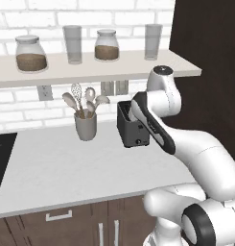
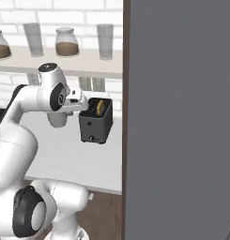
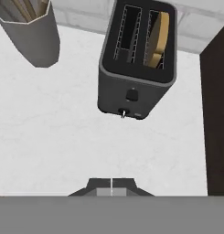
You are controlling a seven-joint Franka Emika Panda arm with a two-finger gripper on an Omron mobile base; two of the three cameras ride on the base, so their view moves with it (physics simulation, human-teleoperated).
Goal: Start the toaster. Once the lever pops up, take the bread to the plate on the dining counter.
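Closed fingertips of the gripper (image 3: 111,186) are hovering empty above the white counter (image 3: 63,137). Leftward, the utensil crock (image 3: 33,34) is standing clear; rightward, the toaster (image 3: 136,61) is holding the bread (image 3: 157,41) upright in its right slot, probably awaiting a lever (image 3: 131,95) press.

Dark toaster (image 3: 136,64) upright on counter, bread (image 3: 157,40) in one slot

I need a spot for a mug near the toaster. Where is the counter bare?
Bare counter runs from the utensil crock and toaster forward to the front edge. It is tight between the toaster and the dark cabinet wall, and the shelf is lined with jars.
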